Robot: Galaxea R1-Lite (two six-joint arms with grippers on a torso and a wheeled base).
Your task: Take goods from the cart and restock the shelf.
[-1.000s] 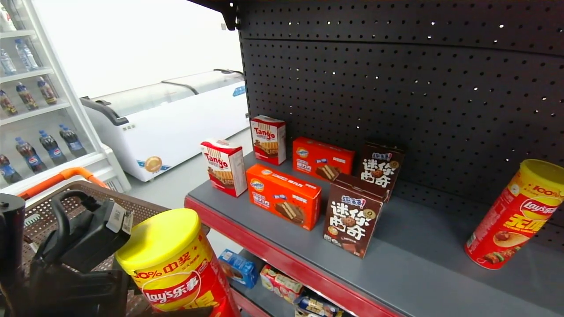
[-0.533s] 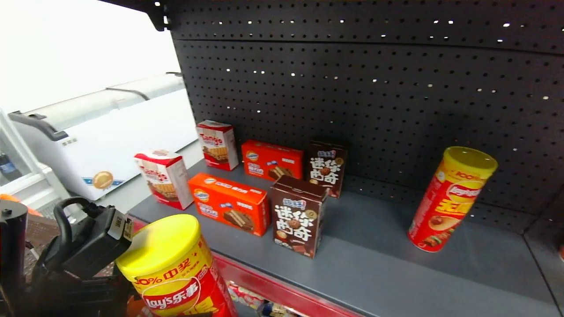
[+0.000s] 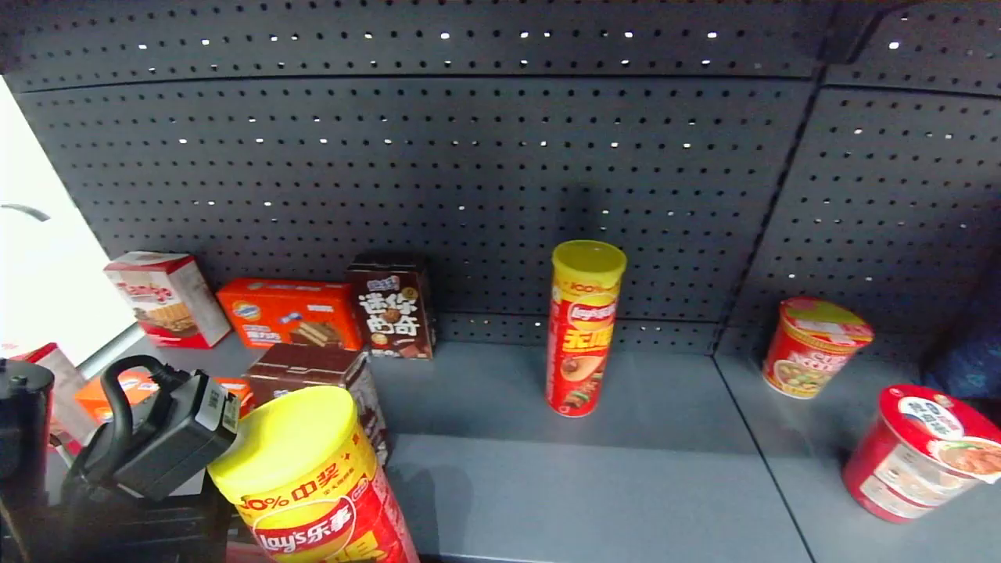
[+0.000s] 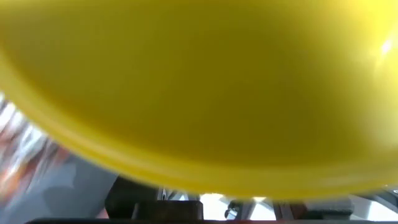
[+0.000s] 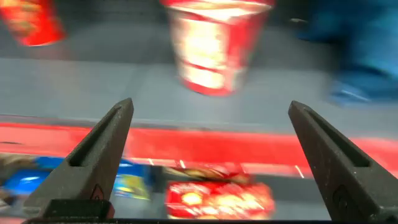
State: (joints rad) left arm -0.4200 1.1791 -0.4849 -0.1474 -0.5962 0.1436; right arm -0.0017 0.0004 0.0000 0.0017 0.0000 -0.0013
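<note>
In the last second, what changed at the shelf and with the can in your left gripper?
The head camera and both arms swung right along the shelf: the boxes slid to the view's left and two noodle cups came into view. Nothing on it moved. The left gripper kept its hold on the chip can; the standing can stayed upright.

Dark perforated back panel (image 3: 469, 180) stood at 12 o'clock above grey shelf (image 3: 594, 485); seam (image 3: 766, 211) at 2 o'clock; white glare (image 3: 31, 258) at 9 o'clock.

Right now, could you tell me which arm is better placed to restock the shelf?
Left, probably: it holds the chip can at the shelf front, while the right gripper hangs open and empty.
</note>
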